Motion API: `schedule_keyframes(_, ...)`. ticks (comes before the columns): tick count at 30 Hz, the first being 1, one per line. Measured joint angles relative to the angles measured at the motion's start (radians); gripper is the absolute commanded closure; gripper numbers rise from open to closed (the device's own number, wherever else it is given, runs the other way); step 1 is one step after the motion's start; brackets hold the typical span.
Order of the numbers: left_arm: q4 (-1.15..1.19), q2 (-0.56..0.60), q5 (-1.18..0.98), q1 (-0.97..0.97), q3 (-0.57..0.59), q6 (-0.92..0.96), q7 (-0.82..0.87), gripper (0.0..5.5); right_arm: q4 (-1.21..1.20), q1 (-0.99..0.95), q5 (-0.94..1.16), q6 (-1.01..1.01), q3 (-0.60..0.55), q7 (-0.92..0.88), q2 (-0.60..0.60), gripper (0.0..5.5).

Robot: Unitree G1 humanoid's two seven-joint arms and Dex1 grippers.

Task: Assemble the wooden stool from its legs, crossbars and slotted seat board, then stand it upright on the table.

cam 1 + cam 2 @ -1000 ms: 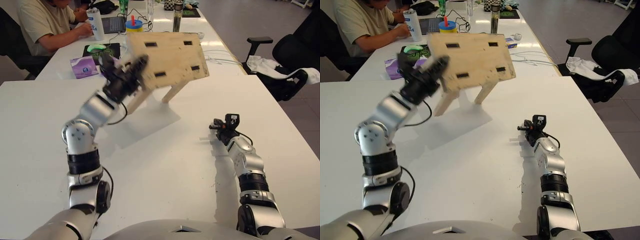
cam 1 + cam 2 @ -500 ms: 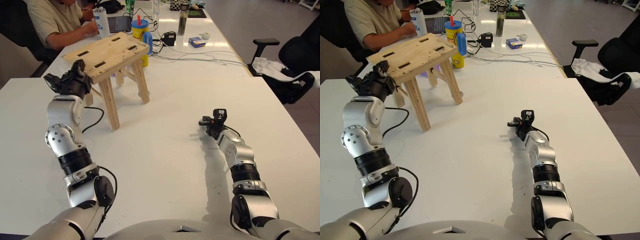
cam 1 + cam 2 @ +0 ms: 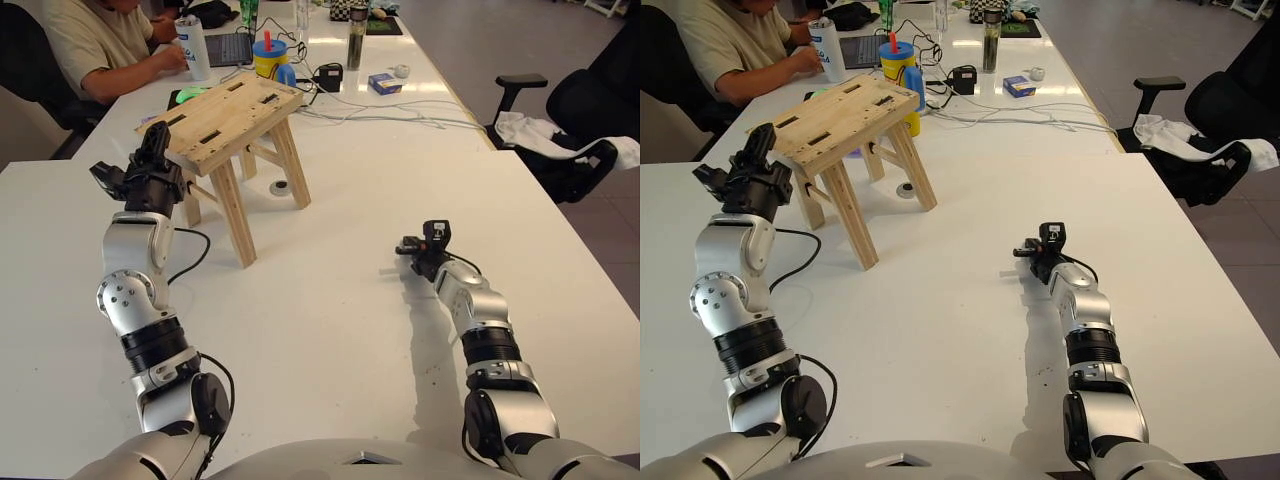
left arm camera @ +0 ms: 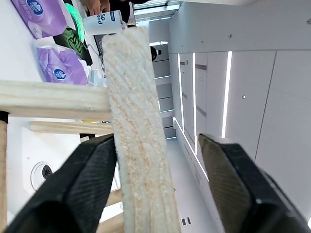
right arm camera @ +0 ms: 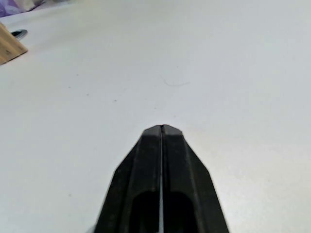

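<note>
The assembled wooden stool (image 3: 235,110) stands upright on its legs at the back left of the white table (image 3: 330,320). Its slotted seat board (image 3: 840,112) faces up. My left gripper (image 3: 150,165) is at the seat's near left edge. In the left wrist view the left gripper (image 4: 156,141) is open and straddles the board's edge (image 4: 138,145); one finger (image 4: 90,184) lies against the wood, the other (image 4: 233,194) stands off it. My right gripper (image 3: 405,247) rests low on the table at the right, shut and holding nothing (image 5: 161,128).
Behind the stool lie purple packs (image 4: 63,73), a white bottle (image 3: 190,45), a laptop, a yellow and blue cup (image 3: 266,55), cables and a small blue box (image 3: 382,84). A person sits at the back left. An office chair (image 3: 575,130) stands past the table's right edge.
The stool came down from a tilt in the air onto its legs on the table. My left gripper stays at the seat's edge. The right arm has shifted slightly to the left.
</note>
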Motion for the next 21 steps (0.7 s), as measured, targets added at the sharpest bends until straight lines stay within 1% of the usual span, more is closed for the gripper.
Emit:
schedule_keyframes(2,-0.061,0.009,0.038,0.064,-0.007,-0.002,-0.048,1.79,-0.001,0.000,0.000,0.009,0.002,0.008,-0.001,5.50)
schedule_keyframes(6,-0.183,0.038,0.135,0.249,-0.004,-0.023,-0.178,1.79,-0.035,0.012,-0.010,0.030,0.020,0.021,-0.017,5.50)
schedule_keyframes(9,-0.246,0.060,0.161,0.413,-0.026,0.006,-0.337,1.79,-0.082,0.040,-0.009,0.046,0.015,0.021,-0.025,5.50)
schedule_keyframes(11,-0.298,0.101,0.193,0.500,-0.091,0.049,-0.453,1.79,-0.089,0.052,-0.009,0.051,0.012,0.020,-0.033,5.50)
schedule_keyframes(12,-0.331,0.154,0.273,0.545,-0.170,0.071,-0.536,1.79,-0.091,0.053,-0.009,0.051,0.012,0.018,-0.035,5.50)
schedule_keyframes(15,-0.368,0.285,0.488,0.589,-0.374,0.086,-0.738,1.79,-0.093,0.053,-0.010,0.051,0.012,0.016,-0.040,5.50)
schedule_keyframes(18,-0.330,0.379,0.698,0.569,-0.530,0.024,-0.898,1.79,-0.084,0.052,-0.013,0.049,0.015,0.015,-0.040,5.50)
schedule_keyframes(20,-0.212,0.408,0.843,0.490,-0.624,-0.046,-0.992,1.79,-0.073,0.046,-0.021,0.046,0.023,0.017,-0.039,5.50)
schedule_keyframes(21,-0.152,0.410,0.891,0.445,-0.649,-0.075,-1.021,1.79,-0.069,0.041,-0.027,0.044,0.027,0.019,-0.039,5.50)
